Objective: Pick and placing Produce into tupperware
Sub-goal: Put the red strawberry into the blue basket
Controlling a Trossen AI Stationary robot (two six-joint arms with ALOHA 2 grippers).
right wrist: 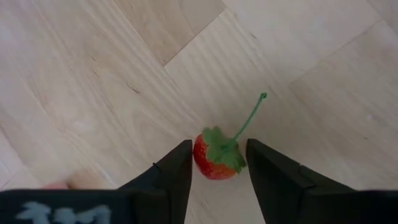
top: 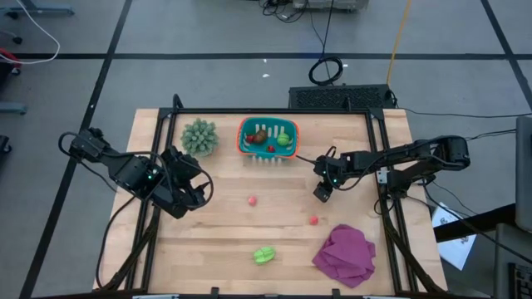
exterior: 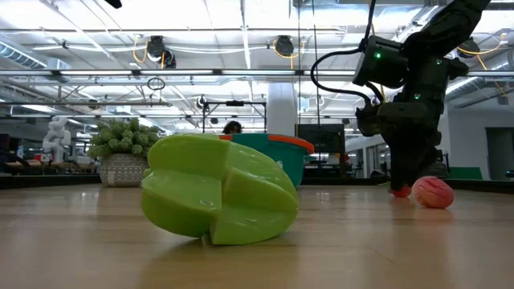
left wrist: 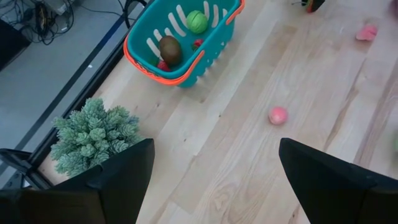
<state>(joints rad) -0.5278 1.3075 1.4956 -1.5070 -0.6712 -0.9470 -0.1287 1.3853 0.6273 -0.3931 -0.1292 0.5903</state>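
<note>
Left tool (top: 193, 193) spread wide, hovering left of the tupperware (top: 268, 137) at the surface's (top: 224, 224) far middle. Right tool (right wrist: 217, 163) low at centre-right, pinching a small red strawberry (right wrist: 214, 155) with a green stem.

spiky plant (top: 199, 137), magenta cloth (top: 345, 254); wood table (top: 208, 241)

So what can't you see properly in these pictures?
- Teal plastic tub with orange rim: in the low view, the big light-green toy fruit hides most of it, contents too.
- Small red strawberry with green stem: between the right pincer fingers; actual touch unclear. In the high view the pincer covers it.
- Left pincer: open, fingers cut off by the edge.
</note>
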